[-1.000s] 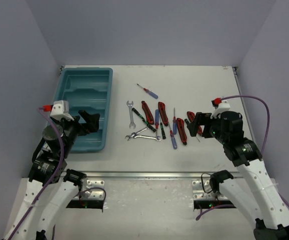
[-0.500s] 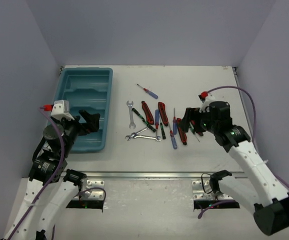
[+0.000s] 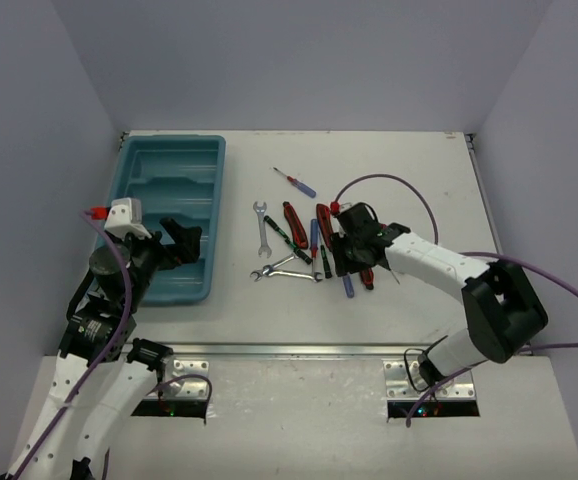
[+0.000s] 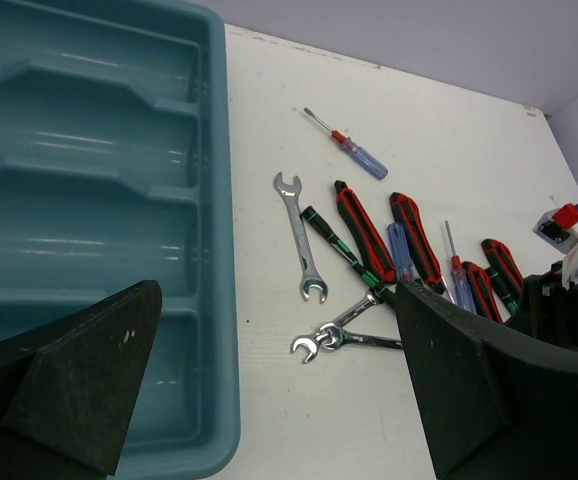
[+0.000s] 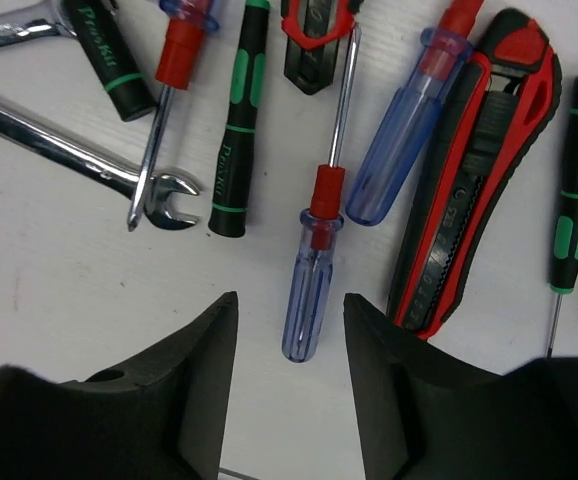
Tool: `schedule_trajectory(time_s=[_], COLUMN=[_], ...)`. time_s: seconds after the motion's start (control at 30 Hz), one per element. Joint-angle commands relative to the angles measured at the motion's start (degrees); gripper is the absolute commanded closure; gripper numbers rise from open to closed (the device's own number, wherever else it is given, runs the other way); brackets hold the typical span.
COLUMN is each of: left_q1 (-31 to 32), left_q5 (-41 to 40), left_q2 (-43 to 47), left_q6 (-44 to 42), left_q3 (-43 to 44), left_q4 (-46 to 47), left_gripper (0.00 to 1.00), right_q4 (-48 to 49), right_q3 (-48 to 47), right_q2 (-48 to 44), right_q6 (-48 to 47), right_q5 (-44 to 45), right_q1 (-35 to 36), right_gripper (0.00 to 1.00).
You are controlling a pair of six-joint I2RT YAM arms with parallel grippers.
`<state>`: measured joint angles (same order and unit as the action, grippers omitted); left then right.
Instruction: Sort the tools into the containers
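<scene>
Meanwhile, at the left, the teal tray (image 3: 164, 185) lies on the white table (image 3: 419, 170) with no tool showing in any of its long compartments. The left gripper (image 3: 177, 243) hangs over the tray's near right corner exactly as it did a second ago, its fingers spread wide and holding nothing.

Just right of the tray lie a single open-end wrench (image 3: 262, 228) and a crossed pair of wrenches (image 3: 285, 270). Beyond them sits the row of black-green screwdrivers (image 5: 237, 120), red-and-black handled tools (image 5: 474, 190) and blue-handled screwdrivers, all flat on the table.

The change is on the right. A second ago the right gripper (image 5: 289, 310) stood off past the right end of that row with its fingers fully spread. Now it has swung in low over the middle of the row, and its fingers have drawn partway together. They straddle the clear blue handle of a red-collared screwdriver (image 5: 309, 270), with a sliver of table still showing on each side, so they are not clamped on it.

That looks like the first pick starting, with sorting itself not yet begun. The neighbouring blue handle lies close by and could get nudged.
</scene>
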<state>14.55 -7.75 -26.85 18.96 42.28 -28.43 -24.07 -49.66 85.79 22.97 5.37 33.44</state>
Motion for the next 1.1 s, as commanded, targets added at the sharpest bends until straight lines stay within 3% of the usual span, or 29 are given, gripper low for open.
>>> schedule_trajectory(time_s=[0.0, 0.4, 0.53, 0.8, 0.87, 0.97, 1.0, 1.03, 1.07], left_q1=[-0.44, -0.48, -0.40, -0.40, -0.40, -0.40, -0.38, -0.28, -0.05], left_q5=[0.94, 1.16, 1.42, 5.38, 9.39, 24.82, 30.67, 38.48, 41.45], left_q2=[-0.27, -0.22, -0.22, -2.19, -3.18, -4.14, -4.50, -5.54, -6.51], left_q6=[0.02, 0.02, -0.06, -0.59, 1.79, 8.05, 11.41, 17.57, 24.06], left_q3=[-0.14, -0.18, -0.18, 1.16, 2.56, 0.38, -2.23, -6.67, -8.78], left_q4=[2.81, 2.94, 2.85, 3.38, 3.68, 13.26, 19.61, 30.84, 37.02], left_gripper=[0.00, 0.00, 0.00, 0.00, 0.00, 0.00, 0.00, 0.00, 0.00], right_q4=[4.39, 9.30, 8.10, 1.48, 4.10, 11.10, 14.33, 19.36, 23.19], right_q3=[2.51, 6.68, 7.56, 4.87, 5.59, 8.59, 9.70, 11.23, 11.84], right_q2=[2.32, 7.64, 2.96, -11.87, -15.24, -19.24, -20.42, -22.06, -23.41], right_q6=[1.76, 4.98, 6.20, 4.73, 2.05, -0.79, -0.90, -0.42, 0.54], right_q5=[3.21, 2.70, 5.95, 7.79, 1.41, -16.11, -18.85, -29.26, -31.88], right_q1=[0.70, 0.92, 2.05, 2.92, 2.90, 2.92, 2.86, 2.85, 2.85], right_gripper=[0.55, 0.74, 0.92, 1.00, 1.00, 1.00, 1.00, 1.00, 1.00])
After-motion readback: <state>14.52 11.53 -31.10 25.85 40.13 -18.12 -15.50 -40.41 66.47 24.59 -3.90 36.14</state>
